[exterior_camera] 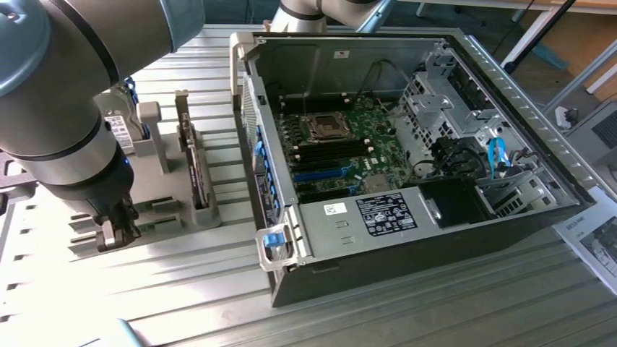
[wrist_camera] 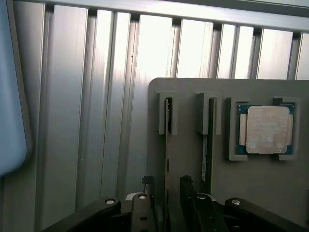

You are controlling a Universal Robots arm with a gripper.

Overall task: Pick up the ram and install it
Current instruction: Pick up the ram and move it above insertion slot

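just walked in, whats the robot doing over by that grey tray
The robot arm's claw hangs low over the grey holder. It is open, with a finger on each side of the ram, which stands on edge in its slot and is not yet gripped. A CPU chip lies in a recess nearby. The open computer case sits to the exterior view's right, motherboard exposed.

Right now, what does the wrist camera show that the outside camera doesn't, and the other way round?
Wrist view: the silver processor chip in its pocket, and the ram stick standing on edge between the open fingers. Exterior view: the open computer case with its motherboard, and the arm. Both: the gripper, the grey holder and the slatted table.
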